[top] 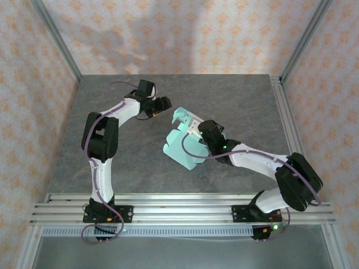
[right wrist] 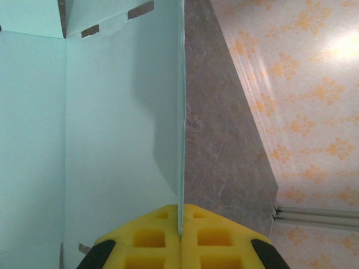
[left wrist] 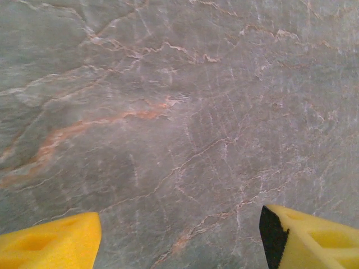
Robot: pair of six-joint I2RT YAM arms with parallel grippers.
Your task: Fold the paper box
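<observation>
From above, the paper box (top: 180, 144) sits near the middle of the table (top: 235, 95), a little toward my right side. It is pale mint card, partly folded, with tabbed flaps standing up at its far end. My right gripper (top: 196, 128) is at its right edge, though that view does not settle how the jaws stand there.

My right wrist camera settles it. The two yellow pads of my right gripper (right wrist: 180, 216) are pressed together, and the thin edge of a card panel runs straight down into the seam between them, so I am pinching the paper box (right wrist: 118, 123) by that edge. This close I can see a crease on the left where a second panel meets the first, and small slits (right wrist: 140, 10) near the top with grey showing through. To the right of the held edge lie the table (right wrist: 221, 145) and the patterned wall (right wrist: 303, 84).

My left gripper (top: 162, 103) hangs over the far part of the table, apart from the box. The overhead view shows it as a dark shape, too small to judge. My left wrist camera gives the state: the yellow fingers (left wrist: 50, 246) of my left gripper (left wrist: 179, 238) are spread wide with nothing between them, over the bare veined table (left wrist: 168, 112).
</observation>
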